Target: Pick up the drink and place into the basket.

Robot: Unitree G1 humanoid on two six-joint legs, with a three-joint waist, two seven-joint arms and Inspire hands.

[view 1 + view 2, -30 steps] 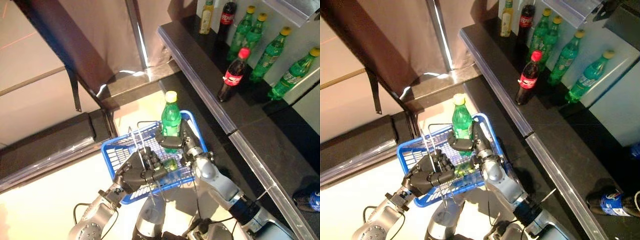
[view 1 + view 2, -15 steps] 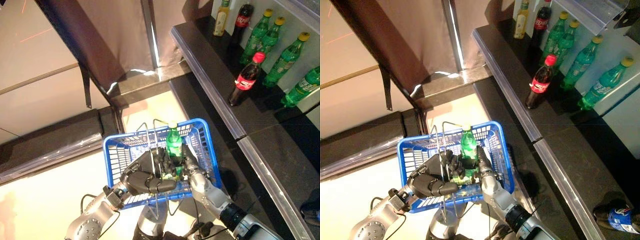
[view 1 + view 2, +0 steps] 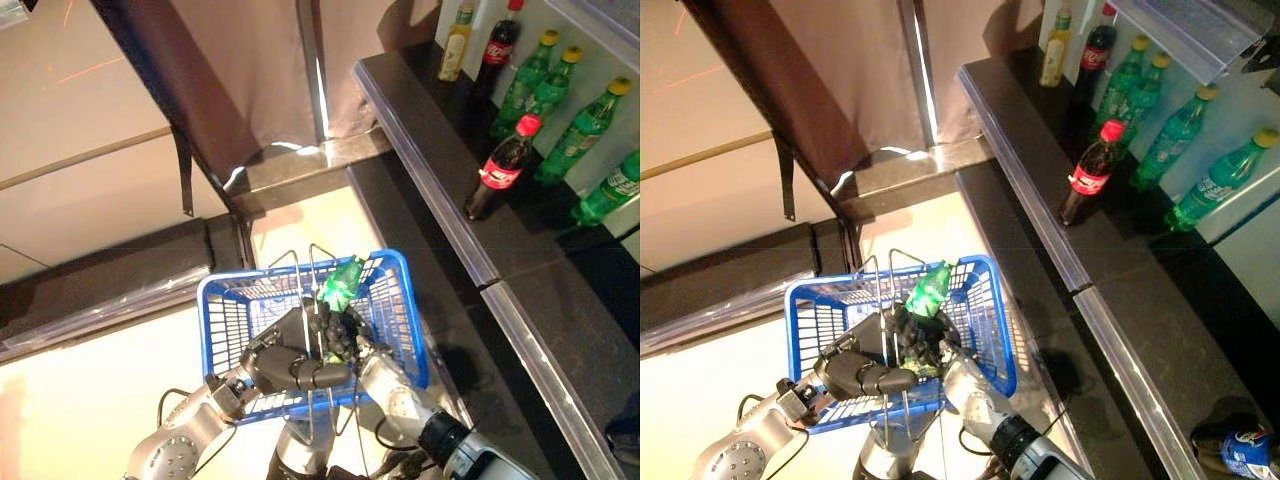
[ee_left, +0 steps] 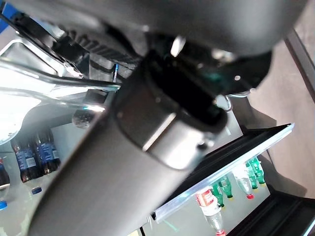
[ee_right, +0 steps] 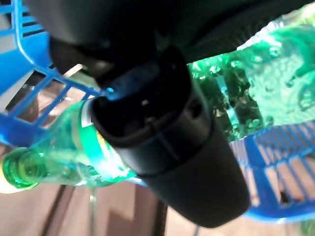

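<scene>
Green drink bottle tilted inside the blue wire basket, held by the right hand.

We judge the bottle a full plastic one: moderately heavy, stiff-walled but smooth and round, so liable to roll or slip; the labelled mid-body is the sound place to grip, and the right wrist view shows a thumb curled across it there. Its long axis leans, neck and cap pointing up and away from the robot toward the basket's far rim, base down among the fingers. The left hand is curled round the basket's wire handles, carrying it. Beyond, 2 red-capped cola bottles stand on the dark shelf, beside several green bottles.
</scene>
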